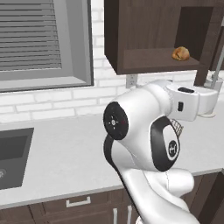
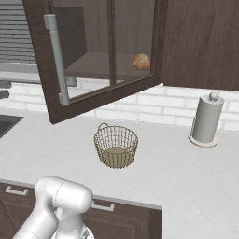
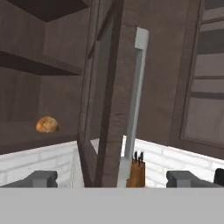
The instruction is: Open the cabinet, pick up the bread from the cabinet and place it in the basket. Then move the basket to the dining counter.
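Cabinet door (image 2: 100, 70) swung wide, silver handle (image 3: 133, 109) standing edge-on just ahead of the pincer (image 3: 111, 177). Fingers (image 3: 41, 178) spread well apart, clamped on nothing, handle between them but seemingly not touched. Bread (image 3: 47, 124) sitting on the lower cabinet shelf (image 1: 153, 61), toward the front, well beyond the door's edge. Basket (image 2: 115, 146) upright on the grey worktop (image 2: 186, 172), below the open door (and near the paper towel roll (image 2: 205, 119)).

Main risk from here: clipping the door on the way in. Door frame standing between pincer and bread, so a straight reach would likely shove the door or jam a finger against the handle. Second risk: a small, rounded, lumpy roll, apt to be nudged deeper onto the shelf or squeezed out of an off-centre grip. Third: dropping it short of the basket.
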